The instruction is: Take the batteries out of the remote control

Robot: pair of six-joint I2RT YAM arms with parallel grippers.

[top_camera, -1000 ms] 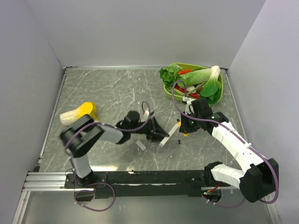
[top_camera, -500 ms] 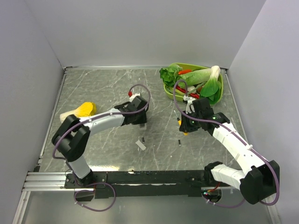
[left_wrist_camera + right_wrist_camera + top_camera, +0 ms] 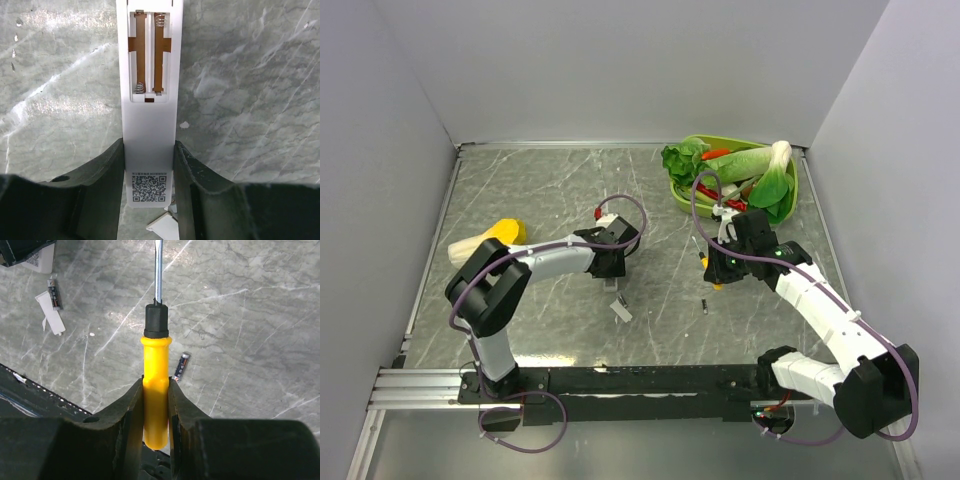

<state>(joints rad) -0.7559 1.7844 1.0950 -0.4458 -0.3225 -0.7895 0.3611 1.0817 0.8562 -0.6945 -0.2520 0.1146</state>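
Left gripper [image 3: 149, 145]: clamped on the remote control [image 3: 150, 115], fingers pressing its two long edges at the end with the QR sticker.
Remote control: held resting on the middle of the bench [image 3: 540, 190], back towards the wrist camera.
Battery compartment [image 3: 149, 55]: uncovered, both slots bare, with copper strips and springs showing. Only the left wrist view shows this; from overhead the gripper hides almost all of the handset.
Right gripper [image 3: 156, 385]: clenched on the yellow handle of a screwdriver [image 3: 156, 352], the metal shaft pointing away from the wrist.
Battery A [image 3: 181, 366]: lying loose on the bench just right of the screwdriver handle in the right wrist view. Overhead it is a small dark sliver on the near side of the right gripper, between the two arms.
Battery B [image 3: 54, 291]: lying loose on the bench just near of the left gripper.
Cover piece [image 3: 50, 312]: flat and white, just beside Battery B. The pictures do not settle whether they touch. The left wrist view catches only a corner of it, below the remote.
Green tray [image 3: 796, 190]: far right corner, piled with leafy vegetables [image 3: 765, 178].
Yellow-and-pale item [image 3: 490, 240]: left side of the bench, well apart from both grippers; kind not clear.
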